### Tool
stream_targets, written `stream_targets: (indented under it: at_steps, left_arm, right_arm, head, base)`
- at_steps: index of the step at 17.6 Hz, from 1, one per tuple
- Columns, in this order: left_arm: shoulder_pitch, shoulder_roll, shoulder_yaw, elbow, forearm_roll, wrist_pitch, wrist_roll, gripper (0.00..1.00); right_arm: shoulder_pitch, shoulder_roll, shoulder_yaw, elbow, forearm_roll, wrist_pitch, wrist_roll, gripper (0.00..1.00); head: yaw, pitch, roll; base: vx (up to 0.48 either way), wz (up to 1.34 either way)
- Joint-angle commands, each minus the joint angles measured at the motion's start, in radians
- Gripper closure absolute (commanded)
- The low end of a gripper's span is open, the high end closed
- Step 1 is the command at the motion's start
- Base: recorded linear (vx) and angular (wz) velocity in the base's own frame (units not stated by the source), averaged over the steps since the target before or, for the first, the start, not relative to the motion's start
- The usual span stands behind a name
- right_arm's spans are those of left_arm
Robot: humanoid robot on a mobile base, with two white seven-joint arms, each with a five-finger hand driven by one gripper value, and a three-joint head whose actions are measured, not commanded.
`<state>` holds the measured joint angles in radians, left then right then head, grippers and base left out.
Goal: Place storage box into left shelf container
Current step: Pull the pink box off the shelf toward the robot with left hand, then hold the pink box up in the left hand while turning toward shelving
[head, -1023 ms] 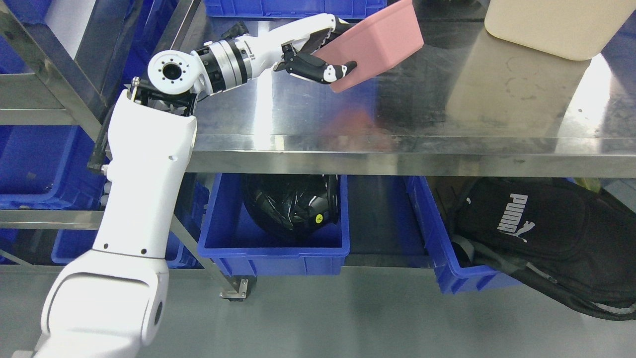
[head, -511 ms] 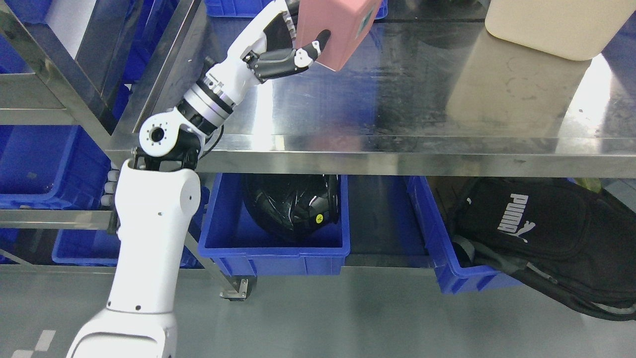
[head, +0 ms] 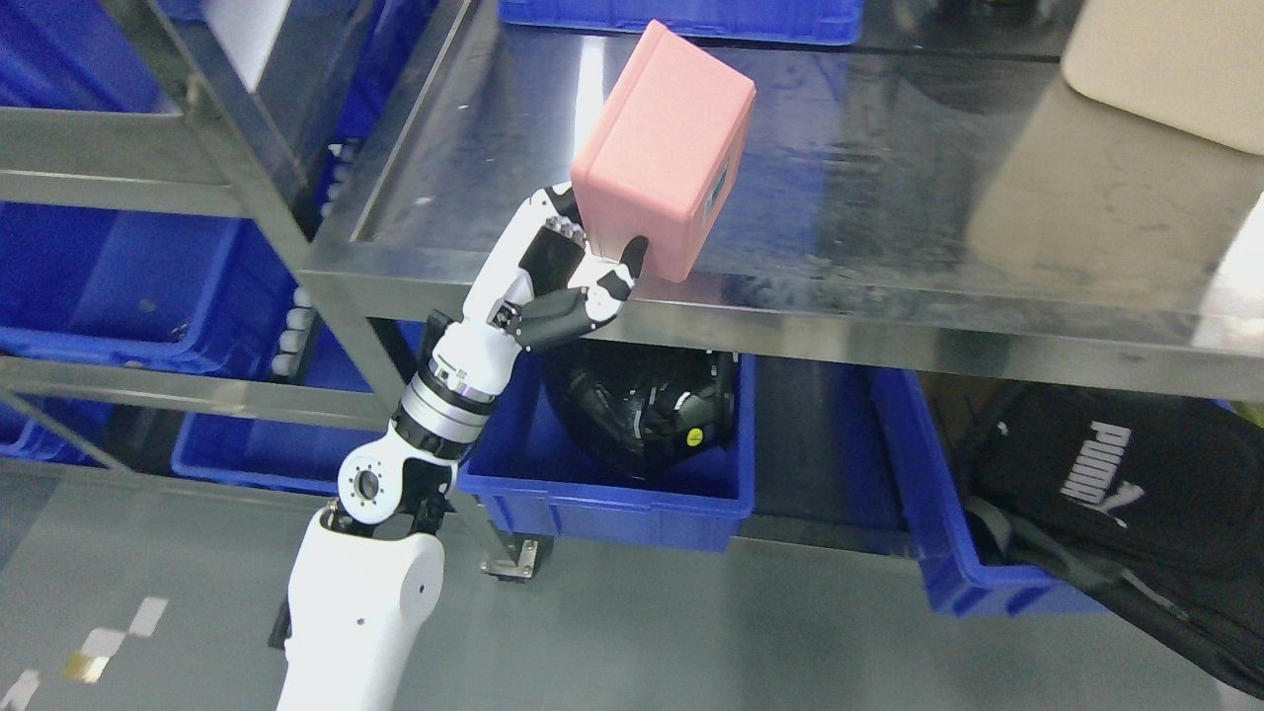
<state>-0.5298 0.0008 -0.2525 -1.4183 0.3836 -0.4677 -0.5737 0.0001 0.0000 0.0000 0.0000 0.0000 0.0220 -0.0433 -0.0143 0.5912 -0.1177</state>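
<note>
My left hand is shut on a pink storage box and holds it up, tilted, above the front edge of the steel table. The fingers wrap the box's lower left corner. My white left arm rises from the lower left. To the left stands a steel shelf rack with blue containers: one on its middle level and one lower down. My right arm is out of view.
A blue bin under the table holds a black helmet. Another blue bin at the right holds a black bag. A cream box sits at the table's far right. A blue bin is at the back.
The camera has shifted, showing more of the left rack. My left arm has pulled back and lowered; the pink box, still held, now sits nearer the table's front edge and is turned more upright.
</note>
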Motion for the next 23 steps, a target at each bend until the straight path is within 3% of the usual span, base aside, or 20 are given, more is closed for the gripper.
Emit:
stream_targets:
  at_steps: [1,9,15,23]
  left_arm:
    - [0.129,0.017,-0.053,-0.128,0.011,-0.061,-0.002,0.97]
    - [0.278,0.017,-0.041,-0.120,0.011,-0.144,-0.002,0.97]
    - [0.335,0.017,0.071,-0.119,0.011,-0.169,-0.002,0.96]
    - [0.393,0.017,0.093,-0.116,0.011,-0.198,-0.005,0.96]
  right_arm:
    - [0.009,-0.017,-0.005,-0.017,0.002,0.000,0.000,0.00]
    - [0.009,-0.017,-0.005,-0.017,0.002,0.000,0.000,0.00]
    - [0.009,-0.017,-0.005,-0.017,0.002,0.000,0.000,0.00]
    - [0.009,-0.017,-0.005,-0.017,0.002,0.000,0.000,0.00]
  head:
    - [0.0000,0.000,0.000]
    - [0.0000,0.000,0.000]
    - [0.0000,0.000,0.000]
    - [0.0000,0.000,0.000]
  base:
    - [0.039,0.61]
    - [0.097,1.34]
    - [0.268,1.43]
    - [0.404,0.59]
